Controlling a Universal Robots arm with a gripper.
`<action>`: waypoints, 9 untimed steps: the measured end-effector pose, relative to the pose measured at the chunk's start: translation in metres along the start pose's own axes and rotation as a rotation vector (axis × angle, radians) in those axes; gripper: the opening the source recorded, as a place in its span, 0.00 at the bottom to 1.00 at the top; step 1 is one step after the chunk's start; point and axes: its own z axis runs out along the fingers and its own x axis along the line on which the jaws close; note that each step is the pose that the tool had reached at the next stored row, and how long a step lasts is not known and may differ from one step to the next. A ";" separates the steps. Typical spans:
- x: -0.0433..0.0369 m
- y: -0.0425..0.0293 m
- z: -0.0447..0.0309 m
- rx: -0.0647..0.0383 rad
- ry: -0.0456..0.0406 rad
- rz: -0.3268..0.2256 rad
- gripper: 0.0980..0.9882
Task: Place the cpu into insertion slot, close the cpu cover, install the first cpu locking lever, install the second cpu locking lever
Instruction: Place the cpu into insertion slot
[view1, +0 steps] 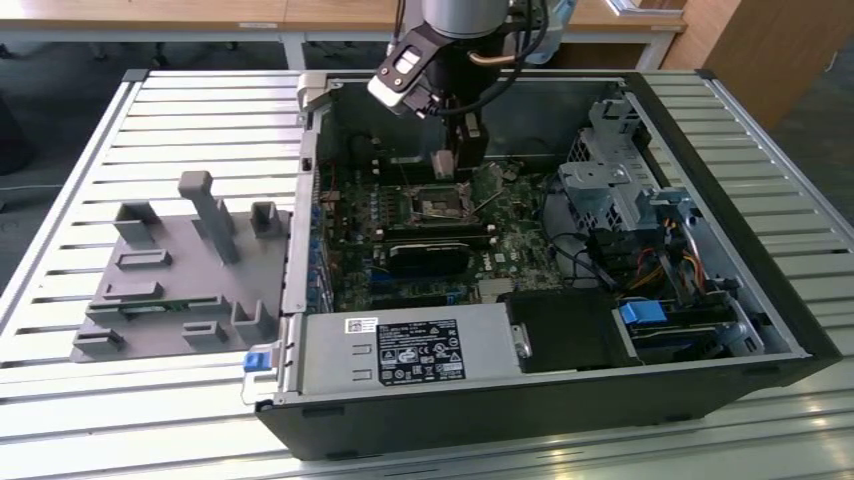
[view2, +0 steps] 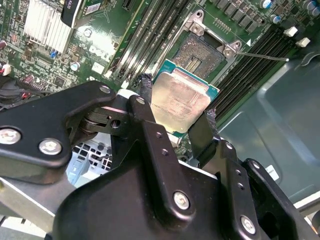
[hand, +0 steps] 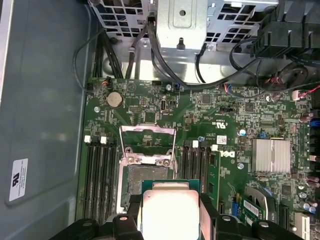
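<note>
Clearly, the gripper is clenched on the cpu. In both wrist views its two black fingers press on opposite edges of the chip, and the pale metal face looks toward the cameras. The cpu hangs close over the insertion slot and is not yet inside it. In the first wrist view the chip hides the edge of the socket nearest to the gripper. The cpu cover is lifted open and stands at the side of the socket away from the gripper, so the dark centre is free. A thin wire sticks out sideways from the socket in the second wrist view. It is probably a locking lever, but I cannot tell for sure.

Around the socket the space is narrow. Rows of black memory slots run along both sides of it. A ribbed silver heatsink sits further off on the green motherboard. Black cables run from the metal drive cage toward the edge of the board.

In the exterior view the arm reaches down into the open computer case, which lies on a slatted table. A grey plastic fixture stands on the exterior view's left, close beside the case.
</note>
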 end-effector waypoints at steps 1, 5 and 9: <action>0.0000 0.0000 0.0004 0.000 0.0000 0.000 0.49; 0.0000 -0.0002 0.0020 0.000 0.0000 0.000 0.49; -0.0001 -0.0003 0.0036 0.000 -0.0001 0.000 0.49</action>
